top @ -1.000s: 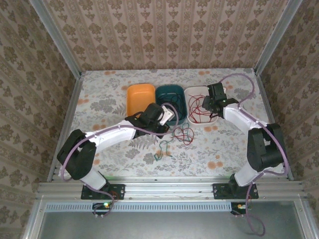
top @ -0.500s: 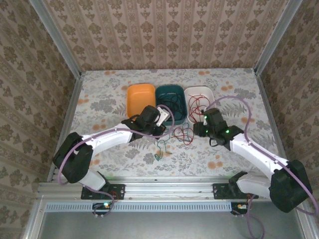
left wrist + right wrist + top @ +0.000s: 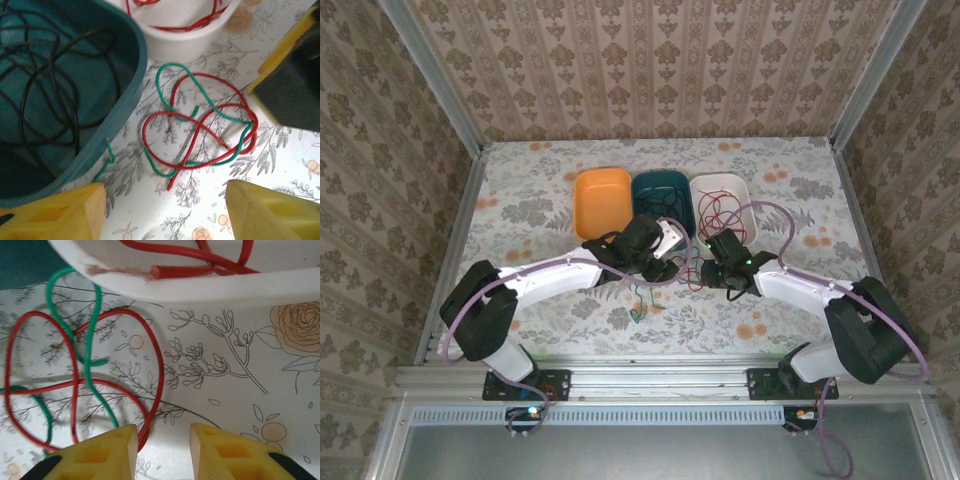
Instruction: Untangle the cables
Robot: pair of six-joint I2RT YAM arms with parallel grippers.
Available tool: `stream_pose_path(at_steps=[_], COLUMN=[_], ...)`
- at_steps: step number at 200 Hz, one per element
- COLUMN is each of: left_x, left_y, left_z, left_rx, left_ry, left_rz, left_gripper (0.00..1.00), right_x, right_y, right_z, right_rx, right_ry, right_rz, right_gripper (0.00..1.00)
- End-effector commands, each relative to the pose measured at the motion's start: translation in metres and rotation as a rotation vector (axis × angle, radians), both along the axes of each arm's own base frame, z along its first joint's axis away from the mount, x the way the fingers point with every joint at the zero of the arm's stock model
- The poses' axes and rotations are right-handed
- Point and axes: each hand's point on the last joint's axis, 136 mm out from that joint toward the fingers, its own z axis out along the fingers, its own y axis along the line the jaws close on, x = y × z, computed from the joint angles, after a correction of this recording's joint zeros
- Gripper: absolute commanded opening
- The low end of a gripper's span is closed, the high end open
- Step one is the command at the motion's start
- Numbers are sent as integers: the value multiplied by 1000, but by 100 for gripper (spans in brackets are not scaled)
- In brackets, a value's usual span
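Tangle: we find red and green cables (image 3: 199, 124) looped together on the table (image 3: 280, 165), centre of the top view, just below the bins.
Sorted: black cables (image 3: 75, 120) in teal bin (image 3: 135, 60); red cables (image 3: 200, 270) in white bin (image 3: 250, 287).
Left gripper (image 3: 160, 215): wide open, empty, above the tangle.
Right gripper (image 3: 162, 450): partly open, empty, at the tangle's right edge.

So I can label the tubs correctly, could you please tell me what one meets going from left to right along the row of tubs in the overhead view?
orange tub → teal tub → white tub
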Motion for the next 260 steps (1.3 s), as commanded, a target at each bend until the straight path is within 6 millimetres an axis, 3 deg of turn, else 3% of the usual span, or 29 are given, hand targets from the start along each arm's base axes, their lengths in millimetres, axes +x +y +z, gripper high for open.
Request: stream_pose_path(at_steps=[1,50,87,135,155,180,224,260], left_x=[4,5,4,6,6,8,9,9], left_y=[-7,-15,-19,-27,-31,-38,-45,-44], left_z=[-1,-8,-10,-15,-18,-23,-35,-47], left_rx=[25,15,-1,-12,-7,-2,3,5], left_ry=[-15,7,21,45,54,65,83,110], left_rz=[-31,-37,-44,-62,-77,-95,-111,-106], left_gripper=[65,65,66,64,65,65,64,58], right_x=[17,21,13,4,2,-2,-11,-13], right_y=[2,5,-6,-5,2,14,33,27], right_z=[4,-6,-17,-20,-10,5,63,108], right_rx=[-7,-56,-191,-157,-92,-2,202,300], right_ry=[-44,-15,25,26,-13,-64,-195,-280], right_rz=[-51,-45,-50,-37,-3,62,169,166], right_gripper=[34,33,28,6,0,0,0,0])
